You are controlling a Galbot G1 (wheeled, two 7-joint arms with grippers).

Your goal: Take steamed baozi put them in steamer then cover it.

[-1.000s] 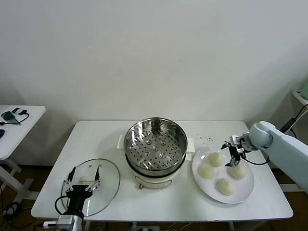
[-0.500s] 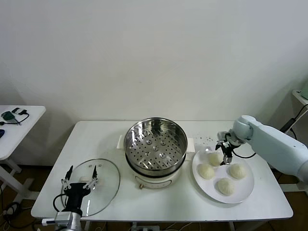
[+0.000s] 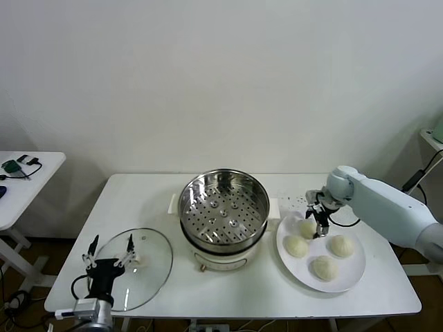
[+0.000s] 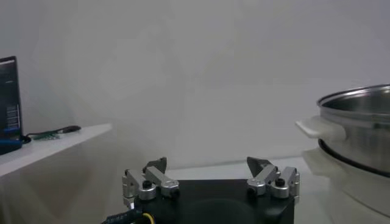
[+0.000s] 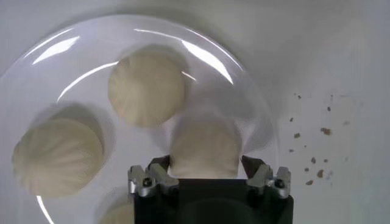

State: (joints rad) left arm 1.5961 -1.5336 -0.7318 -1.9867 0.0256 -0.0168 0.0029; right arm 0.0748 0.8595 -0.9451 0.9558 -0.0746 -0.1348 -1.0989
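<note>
The steel steamer [image 3: 223, 207] stands open at the table's middle, its rim also showing in the left wrist view [image 4: 359, 122]. Several cream baozi lie on a white plate [image 3: 353, 277] to its right. My right gripper [image 3: 317, 225] is down on the baozi [image 5: 204, 149] at the back of the plate, a finger pressed against each side; that baozi still rests on the plate [image 5: 244, 91]. Other baozi [image 5: 146, 85] [image 5: 58, 155] lie beside it. The glass cover [image 3: 149, 266] lies flat at the front left. My left gripper [image 3: 109, 242] hovers open at its near edge [image 4: 207, 163].
A white side table [image 3: 28, 173] with small gadgets stands off to the left. Dark crumbs [image 3: 297, 200] dot the tabletop behind the plate. The white pot base [image 3: 221, 259] has side handles sticking out.
My right gripper swung left to the baozi at the back of the plate, and its fingers closed in on it. The left gripper drifted slightly left and a little back.
</note>
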